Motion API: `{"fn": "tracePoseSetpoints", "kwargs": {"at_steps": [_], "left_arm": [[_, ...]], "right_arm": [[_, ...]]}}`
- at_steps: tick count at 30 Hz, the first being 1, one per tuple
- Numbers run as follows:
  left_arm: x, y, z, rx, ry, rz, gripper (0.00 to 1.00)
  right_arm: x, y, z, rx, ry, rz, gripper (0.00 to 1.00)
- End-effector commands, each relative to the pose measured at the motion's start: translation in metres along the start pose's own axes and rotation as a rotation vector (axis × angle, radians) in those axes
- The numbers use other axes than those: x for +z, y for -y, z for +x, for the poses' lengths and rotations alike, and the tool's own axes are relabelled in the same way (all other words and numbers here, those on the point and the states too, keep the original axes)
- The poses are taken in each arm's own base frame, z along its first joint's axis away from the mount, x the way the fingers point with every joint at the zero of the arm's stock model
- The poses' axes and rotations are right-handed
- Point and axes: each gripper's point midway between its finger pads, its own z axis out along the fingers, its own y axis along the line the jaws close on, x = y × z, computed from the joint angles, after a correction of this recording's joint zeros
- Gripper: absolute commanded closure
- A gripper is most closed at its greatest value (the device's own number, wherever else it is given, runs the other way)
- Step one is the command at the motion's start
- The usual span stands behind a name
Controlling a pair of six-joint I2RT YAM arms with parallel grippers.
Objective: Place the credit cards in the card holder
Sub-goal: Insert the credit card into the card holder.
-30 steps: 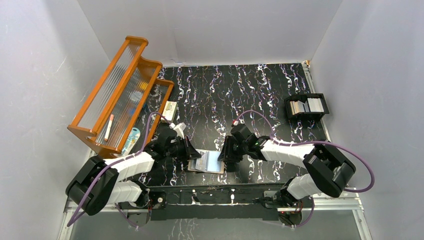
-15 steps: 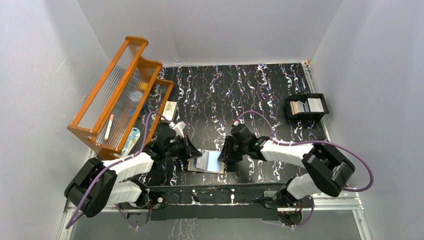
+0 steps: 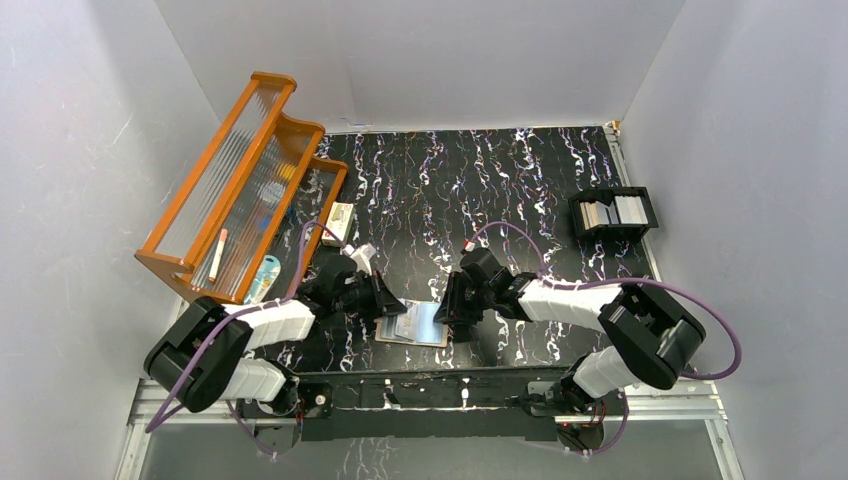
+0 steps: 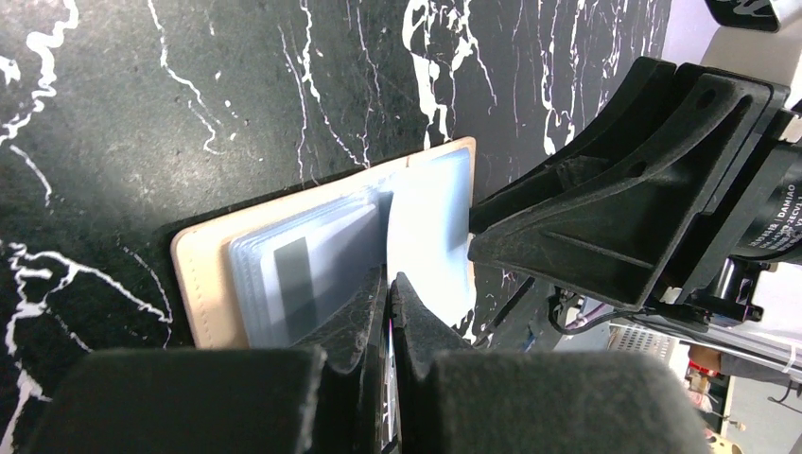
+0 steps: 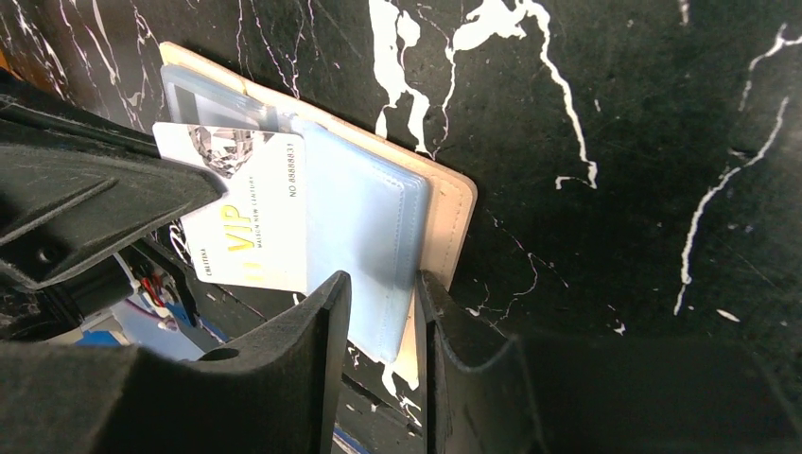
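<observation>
The black desk (image 3: 520, 180) with white veins fills the floor of the grey box. An orange rack (image 3: 235, 180) stands tilted at its left side, and a black tray (image 3: 613, 212) sits near the far right edge. The left arm (image 3: 270, 325) and the right arm (image 3: 560, 298) reach inward and meet at the near middle of the desk.

Between them the tan card holder (image 3: 412, 325) lies open and flat. Its long axis runs from left to right, slightly slanted, and the clear pockets face up.

The right fingers (image 5: 312, 340) stand part open at the right half of the holder, with the pale blue pockets and the tan cover edge between them. The left fingers (image 4: 364, 312) are pressed together over the left half, their tips at the pockets.

A white card (image 5: 251, 213) marked VIP lies face up on the left half. One of its edges meets the blue pocket and the opposite edge is under the left fingers. Whether they hold it cannot be told.
</observation>
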Motion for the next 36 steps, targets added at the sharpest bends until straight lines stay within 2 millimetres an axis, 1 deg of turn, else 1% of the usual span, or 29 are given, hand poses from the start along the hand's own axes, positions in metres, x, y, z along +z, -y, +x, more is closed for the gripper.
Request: {"fn": "tracePoseSetpoints", "kwargs": {"at_steps": [1, 3, 4, 8, 13, 14, 17, 21, 25, 30, 36], "left_arm": [[0.004, 0.005, -0.004, 0.061, 0.017, 0.052, 1.00], [0.004, 0.005, -0.002, 0.079, 0.018, 0.074, 1.00], [0.006, -0.001, 0.003, 0.079, 0.002, 0.063, 1.00], [0.009, -0.010, 0.009, 0.073, -0.018, 0.040, 1.00], [0.009, -0.015, 0.010, 0.063, -0.019, 0.013, 1.00], [0.009, -0.016, 0.009, 0.055, -0.014, 0.006, 1.00], [0.006, -0.034, 0.011, -0.028, -0.004, -0.104, 1.00], [0.002, -0.042, 0.013, -0.089, 0.011, -0.150, 0.98], [0.005, -0.037, 0.009, -0.075, 0.013, -0.132, 0.97], [0.009, -0.030, 0.013, -0.056, -0.005, -0.090, 0.95], [0.013, -0.032, 0.017, -0.088, -0.022, -0.108, 0.96]], "right_arm": [[0.005, -0.004, 0.000, -0.019, 0.001, -0.022, 0.61], [0.005, -0.004, 0.001, -0.018, -0.001, -0.024, 0.62], [0.005, -0.003, 0.001, -0.017, -0.001, -0.024, 0.62], [0.005, -0.002, 0.001, -0.016, 0.000, -0.017, 0.63], [0.004, -0.001, 0.000, -0.016, 0.007, -0.012, 0.63], [0.004, -0.001, 0.000, -0.016, 0.006, -0.013, 0.63], [0.005, -0.002, 0.000, -0.014, 0.006, -0.013, 0.63], [0.003, -0.003, -0.002, -0.015, 0.012, -0.011, 0.64], [0.004, -0.004, -0.003, -0.015, 0.014, -0.012, 0.63], [0.005, -0.006, -0.003, -0.012, 0.009, -0.018, 0.64], [0.005, -0.008, -0.006, -0.013, 0.019, -0.021, 0.64]]}}
